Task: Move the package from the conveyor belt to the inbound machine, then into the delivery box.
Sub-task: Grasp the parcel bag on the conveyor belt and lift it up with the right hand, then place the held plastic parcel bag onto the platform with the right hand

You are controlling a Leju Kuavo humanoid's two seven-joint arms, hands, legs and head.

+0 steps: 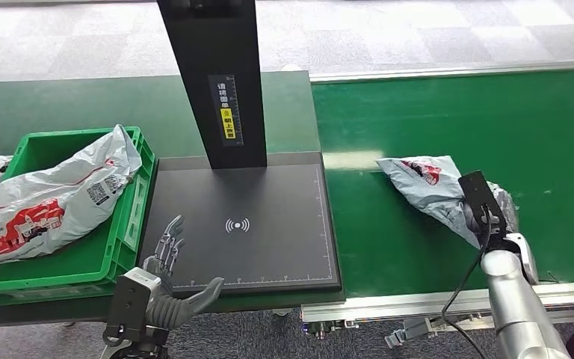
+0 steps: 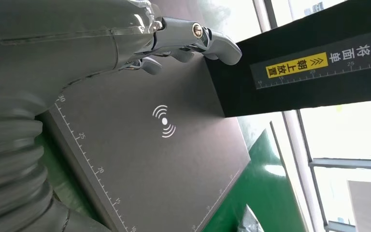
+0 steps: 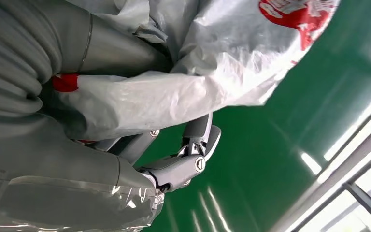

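Right robot hand gripping grey package on green conveyor belt. Left robot hand open, empty, at inbound machine near edge.

The setting is a parcel-sorting or logistics workstation. A green conveyor belt with aluminium side rails runs beside a black scanning platform marked with a wireless-reader symbol and ruler scales, under a black upright post. A green plastic crate holds bagged courier parcels. The floor is grey carpet tile.
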